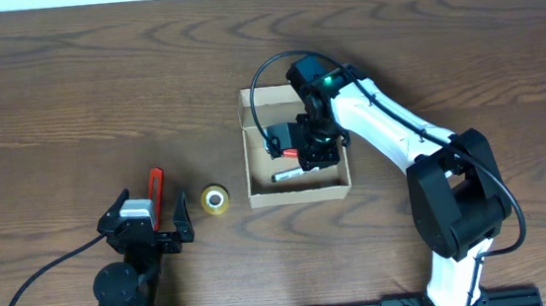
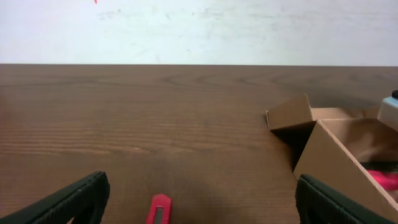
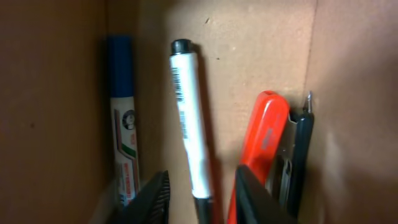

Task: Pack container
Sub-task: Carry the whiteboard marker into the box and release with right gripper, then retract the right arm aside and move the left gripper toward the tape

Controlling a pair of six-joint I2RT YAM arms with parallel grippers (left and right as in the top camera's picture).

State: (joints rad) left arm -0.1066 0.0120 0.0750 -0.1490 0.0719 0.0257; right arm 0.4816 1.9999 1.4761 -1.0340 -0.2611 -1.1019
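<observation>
The container [image 1: 297,195], a tan cardboard box with its flap open, stands mid-table; its side wall shows in the left wrist view [image 2: 329,155]. My right gripper [image 1: 317,149] is down inside it. In the right wrist view its jaws [image 3: 202,186] stand slightly apart around the lower end of a white marker [image 3: 186,106] lying on the box floor, with a gap on each side. Beside the white marker lie a blue-capped marker [image 3: 121,124], a red cutter-like tool [image 3: 264,137] and a black pen [image 3: 301,149]. My left gripper [image 1: 149,211] is open and empty near the front edge.
A red utility knife [image 1: 155,188] lies on the table just ahead of the left gripper, between its fingers in the wrist view [image 2: 159,210]. A small yellow tape roll [image 1: 215,201] sits between that gripper and the box.
</observation>
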